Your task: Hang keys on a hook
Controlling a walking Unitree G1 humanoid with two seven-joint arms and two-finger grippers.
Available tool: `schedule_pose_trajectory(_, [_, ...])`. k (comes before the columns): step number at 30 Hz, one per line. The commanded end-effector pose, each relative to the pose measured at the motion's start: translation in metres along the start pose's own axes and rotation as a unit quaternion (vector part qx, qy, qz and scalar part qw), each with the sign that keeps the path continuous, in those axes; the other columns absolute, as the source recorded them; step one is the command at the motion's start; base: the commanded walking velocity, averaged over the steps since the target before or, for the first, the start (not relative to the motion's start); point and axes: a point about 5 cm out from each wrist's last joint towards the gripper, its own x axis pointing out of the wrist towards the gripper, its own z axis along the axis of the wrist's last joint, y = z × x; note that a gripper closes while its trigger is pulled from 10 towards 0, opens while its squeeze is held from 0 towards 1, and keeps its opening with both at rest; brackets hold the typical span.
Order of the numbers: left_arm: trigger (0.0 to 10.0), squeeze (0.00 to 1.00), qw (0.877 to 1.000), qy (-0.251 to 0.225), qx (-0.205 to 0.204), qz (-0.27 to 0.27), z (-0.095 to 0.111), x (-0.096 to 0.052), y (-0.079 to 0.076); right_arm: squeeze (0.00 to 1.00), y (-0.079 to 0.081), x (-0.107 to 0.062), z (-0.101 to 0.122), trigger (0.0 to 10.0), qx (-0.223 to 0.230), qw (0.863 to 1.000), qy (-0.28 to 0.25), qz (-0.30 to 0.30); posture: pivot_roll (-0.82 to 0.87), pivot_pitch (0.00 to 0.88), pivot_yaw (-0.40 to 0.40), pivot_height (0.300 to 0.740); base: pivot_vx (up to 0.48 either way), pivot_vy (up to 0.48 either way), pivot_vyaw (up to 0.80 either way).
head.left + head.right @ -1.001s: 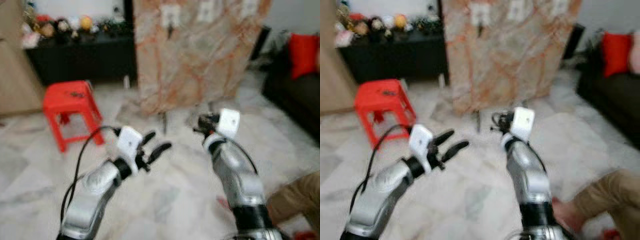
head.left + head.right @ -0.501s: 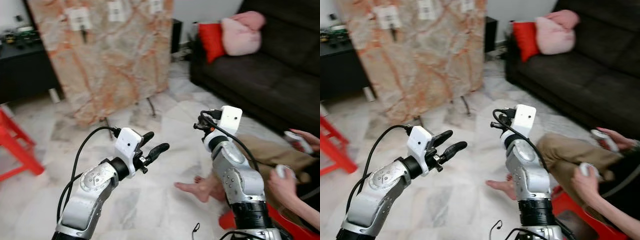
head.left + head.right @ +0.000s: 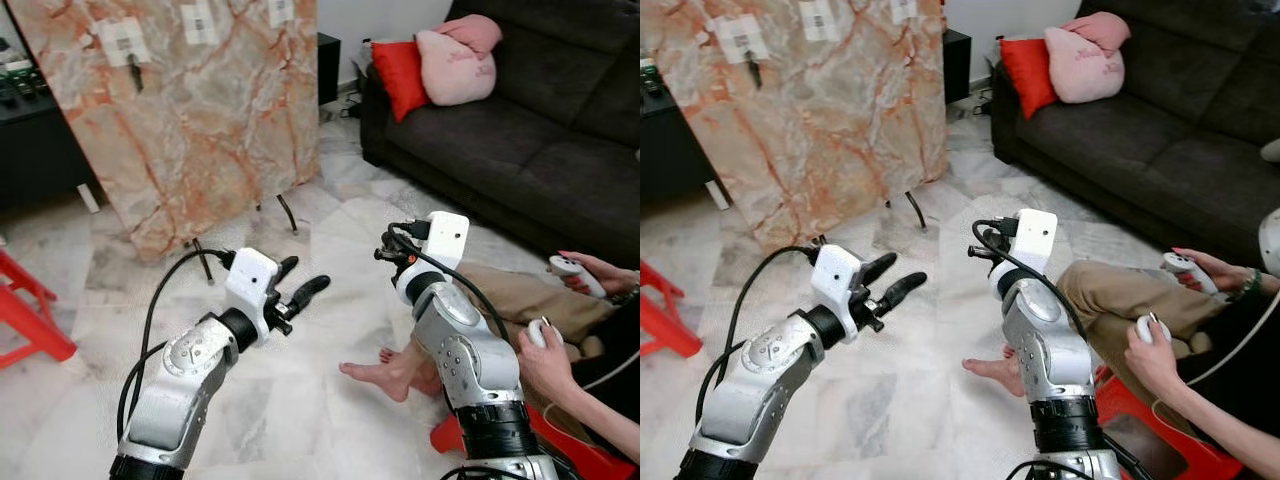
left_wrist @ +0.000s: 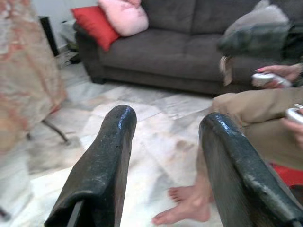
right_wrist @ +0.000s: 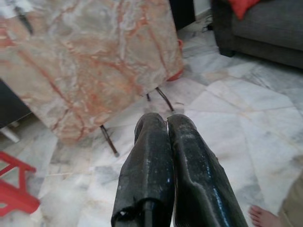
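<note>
Since a moment ago the camera view swings right, bringing the sofa (image 3: 520, 140) into sight. Keys (image 3: 133, 72) hang on the marble board (image 3: 190, 110). Before the board, left gripper (image 3: 300, 285) stands spread; right gripper (image 5: 165, 142) is pressed closed, empty.

Pale marble floor (image 3: 330, 210), dark grey sofa (image 3: 520, 150) with red cushion (image 3: 398, 75), red stool (image 3: 25, 315).

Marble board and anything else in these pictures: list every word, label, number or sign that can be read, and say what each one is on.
No text can be read anywhere.
White tags on the marble board: dark printed squares, too small to read.
Pink cushion on the sofa: a faint marking, too blurred to read.
Left gripper and right gripper: white housings show no lettering.
</note>
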Motion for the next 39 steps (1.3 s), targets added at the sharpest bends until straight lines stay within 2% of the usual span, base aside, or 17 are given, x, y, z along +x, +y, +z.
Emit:
schedule_pose_trajectory(1, [10.0, 0.0, 1.0, -0.014, 0.008, 0.004, 0.006, 0.002, 0.001, 0.0, 0.002, 0.0, 0.006, 10.0, -0.011, 1.0, -0.007, 0.006, 0.0, 0.0, -0.055, 0.74, 0.424, 0.0, 0.0])
schedule_pose_trajectory(4, [10.0, 0.0, 1.0, -0.016, 0.008, 0.009, 0.006, 0.002, 0.002, 0.0, 0.004, -0.001, 0.006, 10.0, -0.023, 1.0, -0.007, 0.016, 0.0, 0.001, -0.054, 0.74, 0.417, 0.0, 0.0])
schedule_pose_trajectory(22, [10.0, 0.0, 1.0, -0.013, 0.017, 0.016, 0.004, 0.002, 0.008, 0.0, 0.005, 0.001, 0.013, 10.0, -0.021, 0.999, -0.015, 0.022, -0.01, 0.0, -0.057, 0.74, 0.41, 0.0, 0.0])
schedule_pose_trajectory(28, [10.0, 0.0, 1.0, -0.017, 0.013, -0.003, 0.004, -0.001, 0.003, 0.0, 0.005, 0.003, 0.014, 10.0, -0.013, 1.0, -0.017, 0.018, 0.0, 0.001, -0.06, 0.74, 0.0, 0.0, -0.08])
schedule_pose_trajectory(39, [10.0, 0.0, 1.0, -0.02, 0.012, -0.019, 0.006, -0.001, 0.001, 0.0, 0.012, 0.004, 0.016, 10.0, -0.018, 0.999, -0.019, 0.032, -0.01, 0.003, -0.052, 0.74, 0.0, 0.0, -0.73])
